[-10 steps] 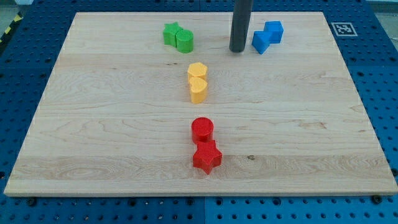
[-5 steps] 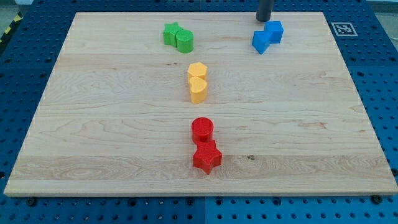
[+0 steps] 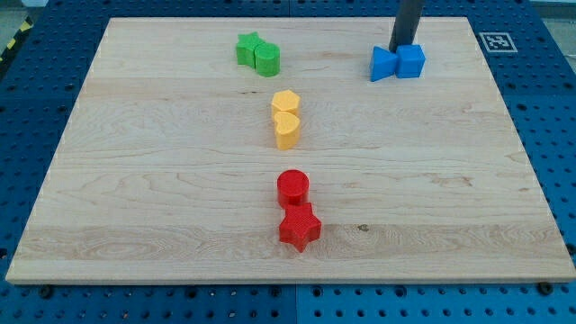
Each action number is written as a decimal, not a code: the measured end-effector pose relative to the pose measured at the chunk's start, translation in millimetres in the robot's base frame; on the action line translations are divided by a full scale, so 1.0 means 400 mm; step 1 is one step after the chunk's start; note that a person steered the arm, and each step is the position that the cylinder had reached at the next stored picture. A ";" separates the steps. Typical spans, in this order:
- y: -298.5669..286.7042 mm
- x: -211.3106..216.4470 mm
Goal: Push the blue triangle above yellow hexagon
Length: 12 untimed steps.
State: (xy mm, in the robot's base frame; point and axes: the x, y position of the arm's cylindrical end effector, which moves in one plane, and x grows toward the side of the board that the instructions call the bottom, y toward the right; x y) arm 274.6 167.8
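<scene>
The blue triangle (image 3: 383,64) lies near the view's top right, touching a blue cube (image 3: 411,61) on its right. My tip (image 3: 404,47) stands right behind the two blue blocks, at their upper edge, against the cube. The yellow hexagon (image 3: 285,100) sits in the middle of the board, well to the left of and below the blue pair, with a yellow heart-like block (image 3: 286,130) touching it from below.
Two green blocks (image 3: 258,53) sit together at the view's top, left of centre. A red cylinder (image 3: 292,187) and a red star (image 3: 300,227) sit together low in the middle. A fiducial tag (image 3: 495,41) marks the top right corner.
My tip moved from left of the blue triangle up and around to behind the blue pair. The blue blocks have been nudged down and rotated into a level side-by-side row.
</scene>
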 end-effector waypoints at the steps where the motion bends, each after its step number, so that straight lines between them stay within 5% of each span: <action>1: -0.012 0.037; 4: -0.133 0.065; 9: -0.133 0.269; 12: -0.133 0.304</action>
State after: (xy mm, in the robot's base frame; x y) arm 396.0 114.4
